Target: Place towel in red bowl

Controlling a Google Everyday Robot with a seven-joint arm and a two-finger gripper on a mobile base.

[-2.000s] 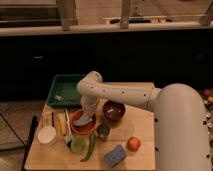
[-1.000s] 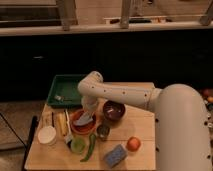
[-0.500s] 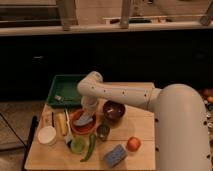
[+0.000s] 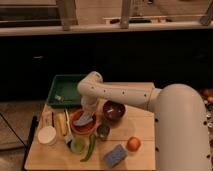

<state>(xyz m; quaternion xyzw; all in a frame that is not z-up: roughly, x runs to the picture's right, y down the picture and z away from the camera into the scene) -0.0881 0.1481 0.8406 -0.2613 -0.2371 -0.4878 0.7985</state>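
My claw [image 4: 88, 112] sits low over the red bowl [image 4: 74, 128] on the bench [image 4: 144, 128] and the grey towel [image 4: 85, 120] seems to lie inside it, so I judge that only the release and the retreat remain, though I cannot tell if the claw grips it.

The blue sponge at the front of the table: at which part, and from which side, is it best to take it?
Take the blue sponge across its narrow width, probably from straight above: it lies flat, turned at an angle, apart from the orange beside it. The pincer is low over the red bowl, at the towel.
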